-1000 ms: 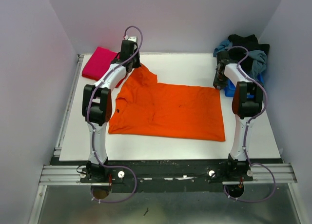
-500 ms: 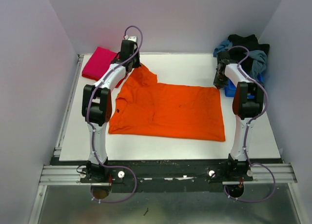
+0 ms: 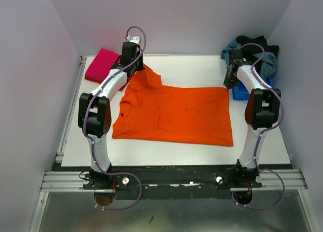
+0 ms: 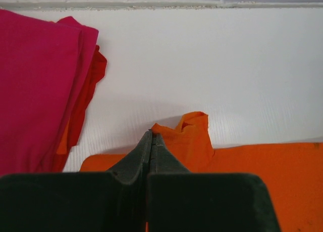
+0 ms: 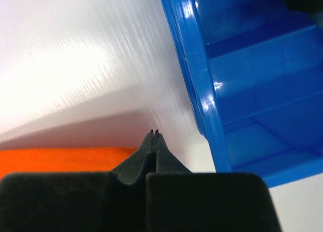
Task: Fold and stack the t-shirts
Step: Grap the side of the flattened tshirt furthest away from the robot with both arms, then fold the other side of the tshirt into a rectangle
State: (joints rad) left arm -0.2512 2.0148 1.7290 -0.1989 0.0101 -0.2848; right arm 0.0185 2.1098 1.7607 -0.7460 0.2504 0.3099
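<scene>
white smooth table top [image 3: 192,70] under everything. in its middle, spread flat with the long side across, bright orange cotton t-shirt [image 3: 176,113], with small dark specks on the cloth. near edge toward the arm bases, far left corner raised into a small peak, one layer folded over along the left side.

at the far right corner of the table, loose heap of dark and grey-blue clothes [image 3: 255,52], lying over a blue plastic bin [image 5: 252,65]. bin just beside the right edge of the orange t-shirt.

at the far left corner, magenta-pink t-shirt folded to a rectangle [image 3: 102,64], a red layer showing under its edge, near the orange peak.

left gripper [image 4: 152,137] closed tight, pinching the raised orange peak between thin dark fingertips.

right gripper [image 5: 154,136] closed tight as well, tips together on the far right corner of the orange t-shirt. cloth edge ending at the fingers, close beside the bin wall.
</scene>
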